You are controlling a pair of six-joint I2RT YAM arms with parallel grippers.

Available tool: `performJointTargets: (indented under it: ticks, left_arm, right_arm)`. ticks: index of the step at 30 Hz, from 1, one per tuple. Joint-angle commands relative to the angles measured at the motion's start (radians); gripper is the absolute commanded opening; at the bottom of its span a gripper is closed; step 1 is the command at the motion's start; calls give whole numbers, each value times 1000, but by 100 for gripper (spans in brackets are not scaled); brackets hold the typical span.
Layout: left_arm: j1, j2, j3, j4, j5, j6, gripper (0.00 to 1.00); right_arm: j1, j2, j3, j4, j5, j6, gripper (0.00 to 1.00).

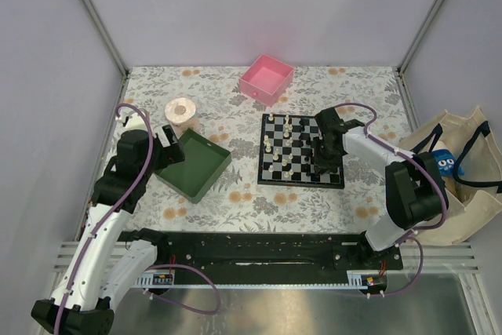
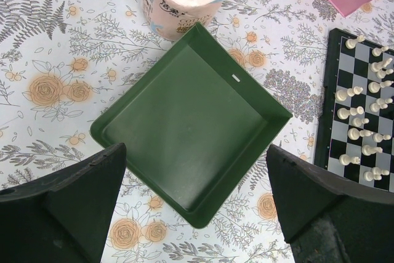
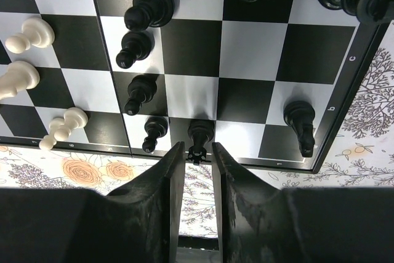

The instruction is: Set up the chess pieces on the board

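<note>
The chequered board (image 1: 298,183) lies right of centre, with cream-white pieces (image 1: 271,145) on its left half and black pieces (image 1: 321,164) on its right. My right gripper (image 1: 324,149) hangs low over the board's right side. In the right wrist view its jaws (image 3: 198,152) stand narrowly apart around the crown of a black piece (image 3: 200,132) that stands upright on an edge square. I see thin gaps on both sides of it. More black pieces (image 3: 138,44) stand in a row beside it. My left gripper (image 2: 196,147) is wide open and empty above the green tray (image 2: 184,121).
A pink box (image 1: 267,78) sits at the back. A toilet roll (image 1: 182,113) stands behind the green tray (image 1: 212,180). A cloth bag (image 1: 463,170) lies off the table's right edge. Walls close in the left, back and right sides.
</note>
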Motion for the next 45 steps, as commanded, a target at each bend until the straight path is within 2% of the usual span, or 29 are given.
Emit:
performJointTargets:
  ticks: [1,5,10,13,18,24,36,45]
  left_arm:
    - [9,0,-10,53,18,15,99]
    - [12,0,-10,51,21,15,99]
    - [13,0,-10,55,27,15,99]
    - [15,2,-10,53,27,16,99]
    - [15,-1,-10,53,28,18,99]
    - [16,-6,-11,55,30,18,99]
    - [18,-9,-14,55,30,16,99]
    - [19,-6,-13,55,31,16,99]
  right_arm:
    - [8,8,13,4,-11,-4,32]
    - [8,11,11,3,-16,-5,31]
    - [8,-21,10,-12,7,-7,16]
    - [8,-100,-10,-29,59,7,15]
    - [-13,-223,-76,-71,133,32,14]
    - [-120,-262,-159,-57,87,6,14]
    - [-151,-173,-116,-5,56,-8,15]
    - [-160,-173,-95,11,50,-16,15]
